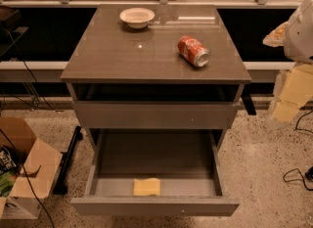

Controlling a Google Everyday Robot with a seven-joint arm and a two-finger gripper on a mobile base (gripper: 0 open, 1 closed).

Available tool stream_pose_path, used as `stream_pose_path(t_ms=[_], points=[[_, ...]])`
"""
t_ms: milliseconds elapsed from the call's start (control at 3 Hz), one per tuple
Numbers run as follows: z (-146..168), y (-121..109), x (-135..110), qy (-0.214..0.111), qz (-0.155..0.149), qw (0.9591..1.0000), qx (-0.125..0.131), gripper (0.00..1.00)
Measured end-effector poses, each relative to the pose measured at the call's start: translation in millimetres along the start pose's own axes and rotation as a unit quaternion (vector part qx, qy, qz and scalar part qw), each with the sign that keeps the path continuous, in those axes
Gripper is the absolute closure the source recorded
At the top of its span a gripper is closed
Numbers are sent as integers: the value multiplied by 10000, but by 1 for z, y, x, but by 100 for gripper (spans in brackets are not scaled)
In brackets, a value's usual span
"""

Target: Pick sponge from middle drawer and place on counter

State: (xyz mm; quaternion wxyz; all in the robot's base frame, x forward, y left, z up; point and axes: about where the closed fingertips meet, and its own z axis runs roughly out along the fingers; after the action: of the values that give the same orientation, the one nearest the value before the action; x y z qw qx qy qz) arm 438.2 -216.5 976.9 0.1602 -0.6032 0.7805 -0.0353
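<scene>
Sponge (146, 187) first: flat, pale yellow, rectangular, kinda soft at the edges, lying flat on the dark-grey bottom of the middle drawer (154, 206). Sitting at the near end, just behind the front panel, roughly centred left to right. Drawer itself wide and shallow, plain grey front, pulled well out toward the near side. Just above it, another drawer (154, 115) poking out only a little under the counter (112, 56). Counter glossy grey-brown and pretty reflective, overhanging the cabinet sides a touch. On it, a small pale bowl (137, 16) near the far edge, left of centre, and a red soda can (193, 51) tipped on its side over to the right, well apart from the bowl. Gripper (289, 97) way off at the right edge, cream-yellow, hanging beside the cabinet above counter height, well apart from the sponge; released or clenched, honestly can't tell. Room-wise: speckled stone-look floor (259, 163), open cardboard box (27, 166) at near left, black cable (295, 174) snaking on the floor at right, dark panels and a pale ledge along the far side.
</scene>
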Motion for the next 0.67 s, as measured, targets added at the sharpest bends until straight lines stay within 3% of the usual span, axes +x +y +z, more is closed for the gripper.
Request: stream_pose_path(t_ms=[667], points=[[9, 0, -4, 25, 154, 9999, -63, 0]])
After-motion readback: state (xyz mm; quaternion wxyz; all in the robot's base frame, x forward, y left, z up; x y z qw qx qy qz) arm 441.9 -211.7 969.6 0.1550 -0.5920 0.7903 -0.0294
